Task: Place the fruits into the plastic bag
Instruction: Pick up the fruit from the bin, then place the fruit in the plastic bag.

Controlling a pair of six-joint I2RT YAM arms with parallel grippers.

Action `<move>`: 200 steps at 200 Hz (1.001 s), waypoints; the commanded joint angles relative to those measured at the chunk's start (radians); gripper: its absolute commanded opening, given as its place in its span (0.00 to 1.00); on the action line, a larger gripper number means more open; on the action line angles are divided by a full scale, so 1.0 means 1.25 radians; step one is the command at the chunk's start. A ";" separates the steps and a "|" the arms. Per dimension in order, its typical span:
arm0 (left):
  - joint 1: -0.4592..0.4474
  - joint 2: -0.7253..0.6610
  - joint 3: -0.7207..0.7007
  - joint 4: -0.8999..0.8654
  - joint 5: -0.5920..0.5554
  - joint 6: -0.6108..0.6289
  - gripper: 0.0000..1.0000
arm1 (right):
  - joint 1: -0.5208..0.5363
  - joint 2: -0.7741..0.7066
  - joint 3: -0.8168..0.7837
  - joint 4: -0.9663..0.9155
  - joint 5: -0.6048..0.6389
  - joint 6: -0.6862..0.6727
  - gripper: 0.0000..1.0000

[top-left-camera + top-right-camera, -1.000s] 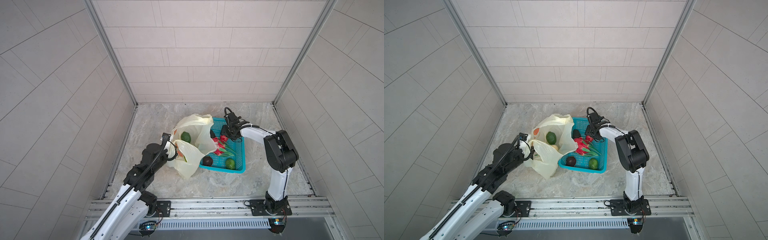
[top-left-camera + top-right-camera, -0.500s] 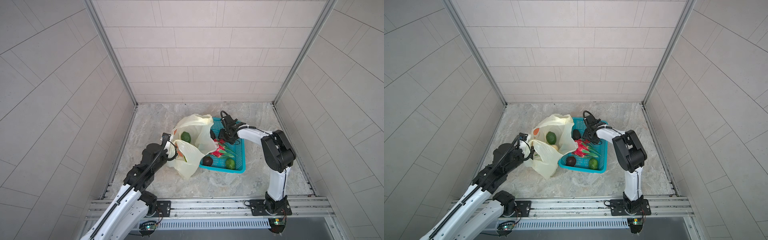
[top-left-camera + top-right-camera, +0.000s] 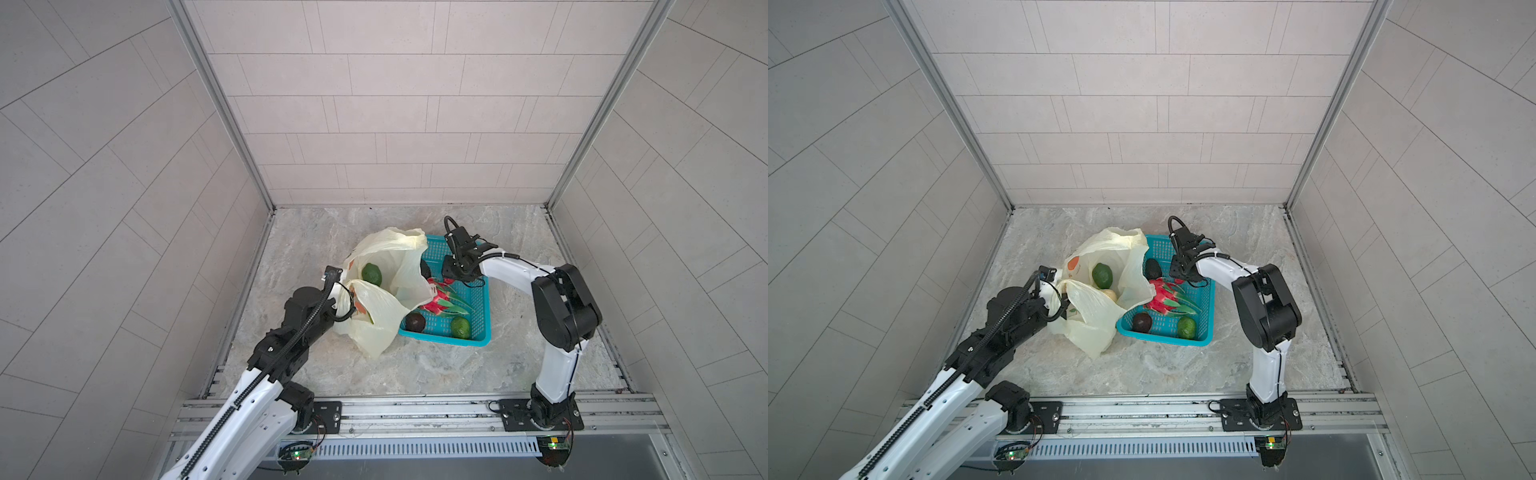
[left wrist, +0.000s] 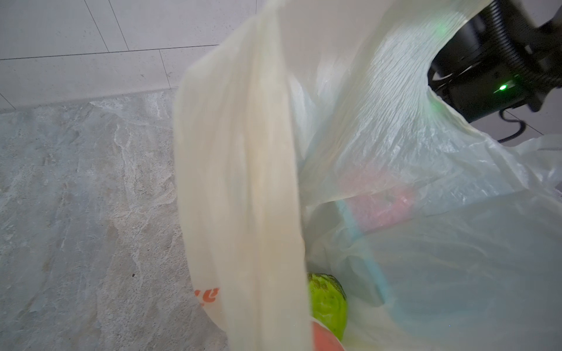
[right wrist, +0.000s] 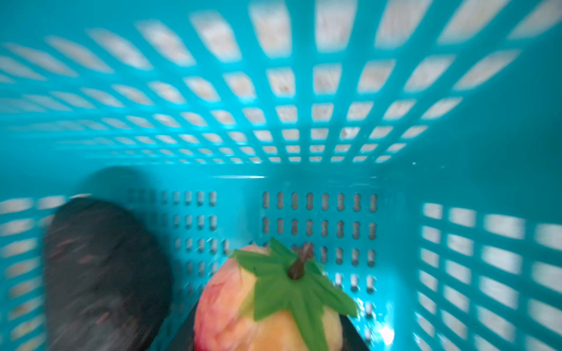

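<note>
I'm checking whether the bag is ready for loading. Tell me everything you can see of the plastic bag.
The plastic bag is thin, crinkled, translucent pale-yellow film with orange prints. It slumps on the marble table, mouth gaping upward. The left gripper, jaws shut, pinches its near rim and holds it raised. Its opposite flap hangs over the side of the teal basket beside it. One green fruit lies inside, seen through the open mouth.
</note>
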 commanded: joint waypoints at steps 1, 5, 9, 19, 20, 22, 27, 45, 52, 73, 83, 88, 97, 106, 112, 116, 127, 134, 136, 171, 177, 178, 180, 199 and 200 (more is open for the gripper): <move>0.004 -0.003 -0.009 0.022 0.009 0.005 0.00 | 0.004 -0.154 -0.023 -0.021 0.001 -0.080 0.28; 0.004 -0.003 -0.010 0.023 0.009 0.004 0.00 | 0.006 -0.177 -0.029 -0.025 -0.001 -0.088 0.28; 0.005 -0.003 -0.010 0.024 0.009 0.005 0.00 | 0.007 -0.199 -0.038 -0.028 -0.003 -0.097 0.28; 0.005 -0.004 -0.013 0.028 0.008 0.004 0.00 | 0.013 -0.255 -0.058 -0.038 -0.007 -0.118 0.28; 0.005 -0.004 -0.013 0.028 0.009 0.004 0.00 | 0.015 -0.262 -0.060 -0.039 -0.008 -0.120 0.28; 0.005 -0.004 -0.013 0.029 0.009 0.003 0.00 | 0.016 -0.274 -0.065 -0.040 -0.010 -0.125 0.28; 0.005 -0.006 -0.014 0.030 0.008 0.003 0.00 | 0.020 -0.301 -0.078 -0.040 -0.018 -0.142 0.29; 0.005 -0.009 -0.014 0.031 0.009 0.001 0.00 | 0.044 -0.398 -0.118 -0.039 -0.050 -0.209 0.29; 0.005 -0.010 -0.014 0.030 0.009 0.000 0.00 | 0.056 -0.434 -0.134 -0.037 -0.057 -0.226 0.29; 0.005 -0.008 -0.008 0.024 0.010 0.001 0.00 | 0.094 -0.542 -0.182 0.003 -0.123 -0.262 0.29; 0.005 -0.006 -0.004 0.022 0.008 0.000 0.00 | 0.109 -0.583 -0.195 0.025 -0.178 -0.266 0.29; 0.005 -0.005 -0.002 0.021 0.008 0.000 0.00 | 0.116 -0.596 -0.199 0.035 -0.205 -0.264 0.29; 0.005 -0.003 -0.001 0.021 0.008 -0.002 0.00 | 0.128 -0.611 -0.201 0.052 -0.257 -0.260 0.30; 0.005 -0.001 0.001 0.022 0.012 -0.004 0.00 | 0.144 -0.615 -0.200 0.067 -0.291 -0.257 0.30; 0.005 0.002 0.002 0.023 0.013 -0.006 0.00 | 0.159 -0.612 -0.197 0.076 -0.301 -0.255 0.30; 0.005 0.003 0.002 0.022 0.016 -0.006 0.00 | 0.169 -0.607 -0.195 0.083 -0.303 -0.254 0.30; 0.005 0.006 0.003 0.023 0.015 -0.007 0.00 | 0.203 -0.587 -0.182 0.099 -0.306 -0.263 0.31; 0.005 0.006 0.004 0.021 0.012 -0.007 0.00 | 0.224 -0.565 -0.169 0.102 -0.304 -0.270 0.31; 0.005 0.006 0.004 0.020 0.012 -0.007 0.00 | 0.229 -0.559 -0.164 0.104 -0.304 -0.271 0.31; 0.005 -0.005 0.009 0.013 0.010 -0.007 0.00 | 0.306 -0.423 -0.086 0.186 -0.265 -0.279 0.31; 0.005 -0.006 0.011 0.010 0.013 -0.006 0.00 | 0.314 -0.402 -0.068 0.200 -0.248 -0.276 0.31; 0.005 -0.006 0.011 0.009 0.013 -0.006 0.00 | 0.315 -0.396 -0.066 0.201 -0.246 -0.276 0.31; 0.004 -0.006 0.012 0.007 0.013 -0.007 0.00 | 0.316 -0.390 -0.059 0.203 -0.239 -0.275 0.31; 0.005 -0.005 0.023 -0.010 0.004 0.000 0.00 | 0.328 -0.314 0.007 0.208 -0.192 -0.272 0.30; 0.005 -0.005 0.024 -0.010 0.003 0.001 0.00 | 0.329 -0.312 0.009 0.208 -0.190 -0.272 0.30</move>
